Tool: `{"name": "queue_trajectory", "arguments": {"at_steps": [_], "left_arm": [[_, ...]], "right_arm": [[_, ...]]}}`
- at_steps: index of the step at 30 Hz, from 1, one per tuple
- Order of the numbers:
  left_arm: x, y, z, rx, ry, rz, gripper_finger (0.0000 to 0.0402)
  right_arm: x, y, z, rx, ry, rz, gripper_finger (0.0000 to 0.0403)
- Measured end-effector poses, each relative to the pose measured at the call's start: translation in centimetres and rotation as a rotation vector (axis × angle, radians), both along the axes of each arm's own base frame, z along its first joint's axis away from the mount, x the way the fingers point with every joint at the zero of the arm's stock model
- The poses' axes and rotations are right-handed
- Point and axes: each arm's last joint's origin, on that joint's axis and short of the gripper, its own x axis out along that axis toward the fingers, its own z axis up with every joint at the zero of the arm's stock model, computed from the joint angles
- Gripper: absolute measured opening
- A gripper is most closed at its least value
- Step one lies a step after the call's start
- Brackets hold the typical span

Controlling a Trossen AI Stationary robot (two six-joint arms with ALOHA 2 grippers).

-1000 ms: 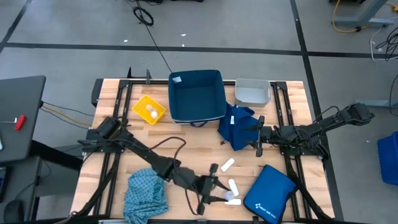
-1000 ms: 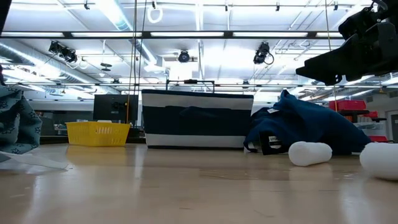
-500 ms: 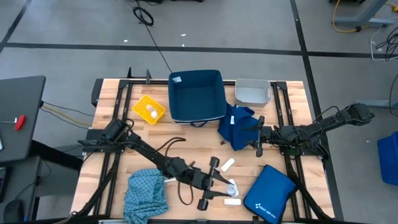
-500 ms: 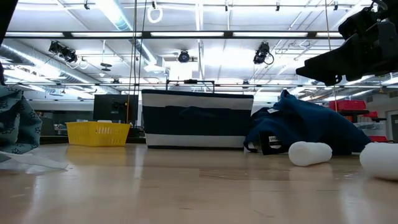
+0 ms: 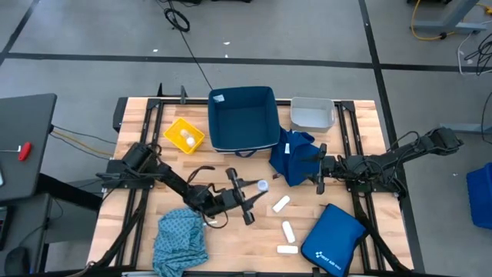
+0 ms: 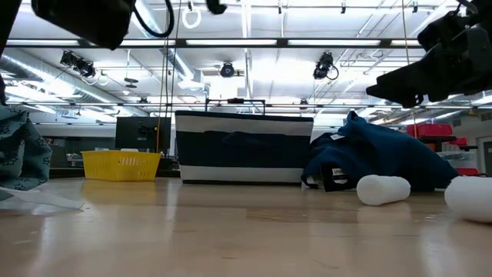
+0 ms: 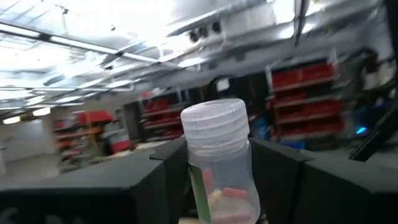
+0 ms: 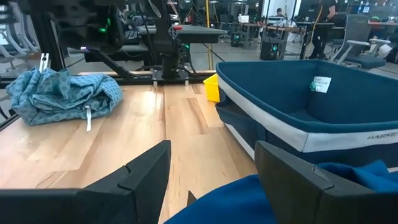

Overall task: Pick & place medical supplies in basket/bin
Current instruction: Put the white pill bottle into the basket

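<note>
- Pinching a clear vial point(image 7: 219, 163) between its two dark fingers point(image 7: 118, 193), the left gripper point(image 5: 247, 195) hangs above the middle of the table point(image 5: 138, 123); in the left wrist view the vial stands upright with its white ribbed cap on top and small pieces visible inside.
- Seen from the high view, the vial's cap point(image 5: 263, 185) shows as a pale dot at the gripper's tip, in front of the navy tub point(image 5: 244, 118) and near the dark blue cloth point(image 5: 293, 158).
- Teal patterned cloth point(image 5: 181, 237) lies bunched at the near left of the table, beside the left arm.
- Three white packets rest on the wood to the right of the gripper: one point(image 5: 281, 203) just beside it, a second point(image 5: 288, 231) nearer the front edge, a third point(image 5: 287, 249) nearest the front edge, close to the royal-blue pouch point(image 5: 332, 239).
- Yellow tub point(image 5: 184, 136) sits left of the navy tub and holds a small pale item; the grey tub point(image 5: 312, 113) sits to its right.
- Right gripper point(image 5: 320, 168) rests at the edge of the dark blue cloth with its fingers point(image 8: 140, 177) spread apart and nothing between them; the cloth lies bunched beneath it.
</note>
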Motion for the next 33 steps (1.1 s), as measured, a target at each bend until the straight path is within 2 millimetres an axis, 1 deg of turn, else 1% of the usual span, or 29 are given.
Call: {"name": "queue_trajectory", "arguments": {"at_steps": [4,7,13,17,23,28,33], "left_arm": [[-1.7,1.4,-0.3,0.005,0.035,0.016,0.0148],[-3.6,2.9,-0.6,-0.024,0.053,0.025,0.0148],[-8.2,5.8,0.4,-0.105,0.080,0.185,0.0148],[-10.2,7.2,0.2,-0.168,0.112,0.327,0.0148],[-11.7,9.2,-1.2,-0.265,0.153,0.529,0.0148],[-12.6,10.7,-2.6,-0.326,0.153,0.643,0.0148],[-13.5,11.9,-3.4,-0.360,0.164,0.766,0.0148]], "right_arm": [[0.0,0.0,-0.1,0.005,0.008,-0.004,0.0243],[0.0,0.0,-0.1,0.006,0.012,-0.003,0.0243],[0.0,0.0,-0.2,0.005,0.017,-0.003,0.0243],[0.0,0.0,-0.2,0.005,0.017,-0.004,0.0243],[0.0,0.0,-0.2,0.005,0.018,-0.003,0.0243],[0.0,0.0,-0.2,0.016,0.021,-0.004,0.0243],[0.0,0.0,-0.4,0.018,0.036,-0.005,0.0243]]}}
